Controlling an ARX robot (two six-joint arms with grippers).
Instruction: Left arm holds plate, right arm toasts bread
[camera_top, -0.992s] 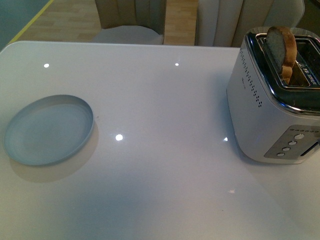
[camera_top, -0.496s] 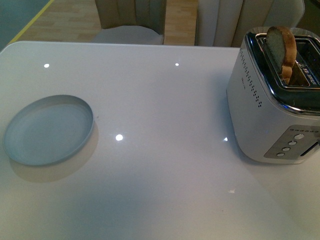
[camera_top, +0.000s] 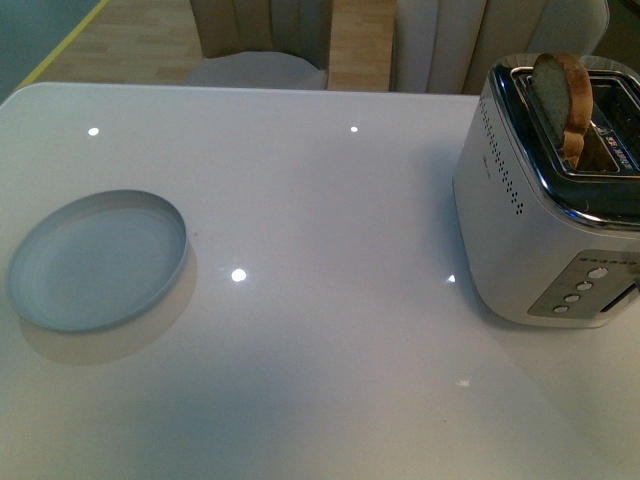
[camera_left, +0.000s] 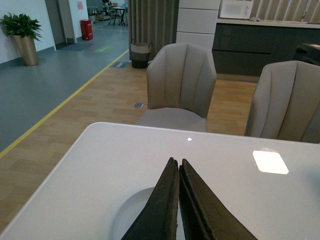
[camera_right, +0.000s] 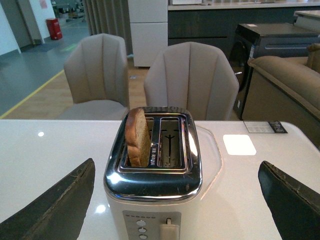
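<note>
A round, shallow, pale blue-grey plate (camera_top: 97, 262) sits empty on the glossy white counter (camera_top: 330, 210), well apart from a white toaster with a chrome top (camera_top: 551, 195), where a brown-crusted wholemeal bread slice (camera_top: 563, 104) stands upright in one slot. The left claw (camera_left: 177, 170) hovers pressed closed above the plate; the right claw (camera_right: 172, 200) spreads wide, empty, facing the toaster. Beige padded chairs (camera_left: 182, 82) wait on wood flooring.

Front view looking steeply down on the table (camera_top: 330, 200), left wrist view high over the plate (camera_left: 131, 217) facing the far chairs, right wrist view close in front of the toaster (camera_right: 154, 172), also in front view.
</note>
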